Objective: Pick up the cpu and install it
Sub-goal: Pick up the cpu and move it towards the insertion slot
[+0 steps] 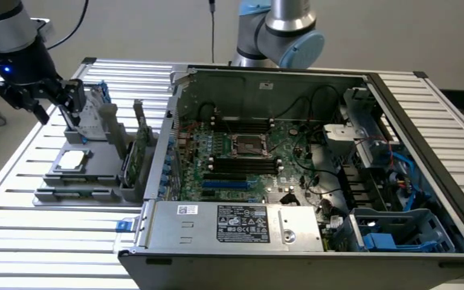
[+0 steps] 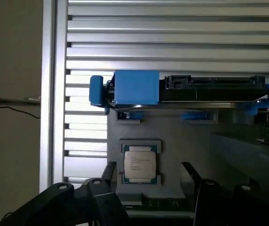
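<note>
Fingers [image 2: 192,173] spread wide, the gripper [image 1: 57,113] hovers above the cpu [image 2: 139,167], which lies flat in a grey holder [image 1: 95,176] beside the computer case [image 1: 272,72]; an off-centre descent could jam a fingertip on the holder's rim, tilting the chip

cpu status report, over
Open gripper over the cpu, not touching. The cpu lies flat in the gray holder. A hard drive in blue frame stands beside it.

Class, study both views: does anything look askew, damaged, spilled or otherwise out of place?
Nothing stands out. The cpu lies flat and square in its grey holder, the end effector hangs open above it, and the open computer case shows no damage.
</note>
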